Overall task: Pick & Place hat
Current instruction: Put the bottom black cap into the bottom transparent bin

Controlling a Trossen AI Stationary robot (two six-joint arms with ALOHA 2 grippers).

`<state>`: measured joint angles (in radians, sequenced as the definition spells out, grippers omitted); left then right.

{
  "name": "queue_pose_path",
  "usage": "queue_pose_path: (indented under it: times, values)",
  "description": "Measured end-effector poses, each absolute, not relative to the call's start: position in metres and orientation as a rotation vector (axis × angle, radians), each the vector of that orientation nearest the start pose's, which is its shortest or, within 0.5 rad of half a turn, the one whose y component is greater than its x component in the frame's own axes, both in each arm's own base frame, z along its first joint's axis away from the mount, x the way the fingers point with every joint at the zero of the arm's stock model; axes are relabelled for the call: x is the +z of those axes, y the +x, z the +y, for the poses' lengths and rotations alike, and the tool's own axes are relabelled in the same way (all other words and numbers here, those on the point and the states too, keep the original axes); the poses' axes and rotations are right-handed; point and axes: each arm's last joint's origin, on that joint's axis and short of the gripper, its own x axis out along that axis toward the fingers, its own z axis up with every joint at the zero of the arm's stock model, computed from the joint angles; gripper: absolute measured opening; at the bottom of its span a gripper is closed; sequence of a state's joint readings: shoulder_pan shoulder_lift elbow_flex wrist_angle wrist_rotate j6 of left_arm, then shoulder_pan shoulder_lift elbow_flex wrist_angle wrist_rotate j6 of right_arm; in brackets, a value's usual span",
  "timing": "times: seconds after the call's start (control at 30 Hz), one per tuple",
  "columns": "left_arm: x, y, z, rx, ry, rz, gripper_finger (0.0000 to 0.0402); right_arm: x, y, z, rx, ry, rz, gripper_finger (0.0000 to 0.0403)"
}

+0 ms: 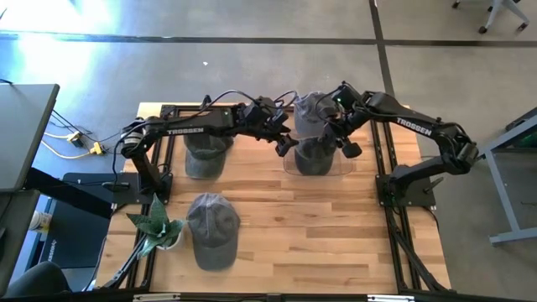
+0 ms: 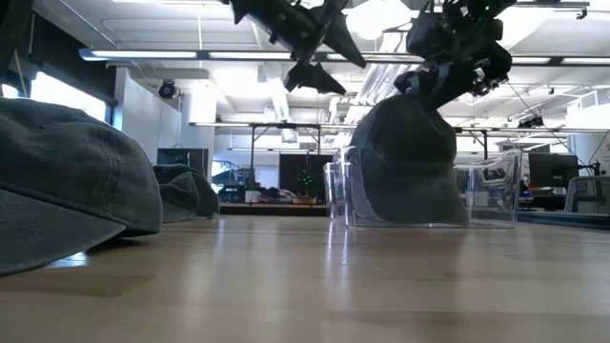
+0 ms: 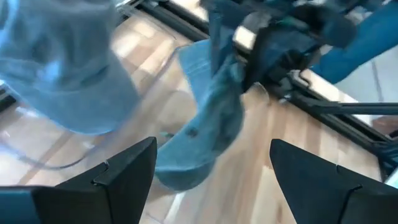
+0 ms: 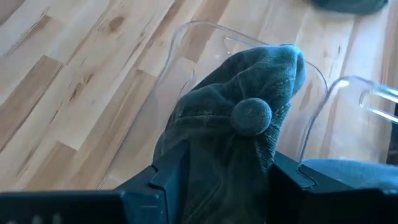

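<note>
One hat point(image 4: 236, 143) — between right end effector point(image 4: 217, 180) fingers — over clear bin point(image 1: 346, 167).

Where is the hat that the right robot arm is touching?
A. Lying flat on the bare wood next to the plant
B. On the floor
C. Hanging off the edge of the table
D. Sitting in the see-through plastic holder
D: the hat stands inside the clear plastic holder on the table, with the right tool straddling its top and its jaws partly apart.
</note>
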<state>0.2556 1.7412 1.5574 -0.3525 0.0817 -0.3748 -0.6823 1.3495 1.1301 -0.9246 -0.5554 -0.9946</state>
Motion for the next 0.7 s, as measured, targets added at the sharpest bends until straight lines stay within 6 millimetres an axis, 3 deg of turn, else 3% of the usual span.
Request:
queue_pose_path:
  times: [0.43, 0.7]
  values:
    - [0.331, 0.386, 0.106, 0.313, -0.416, 0.473, 0.0307, 0.279, 0.201, -0.157, 0.286, -0.232, 0.897, 0.015]
    - [0.33, 0.386, 0.104, 0.284, -0.45, 0.476, 0.0307, 0.273, 0.204, -0.162, 0.272, -0.214, 0.921, 0.0167]
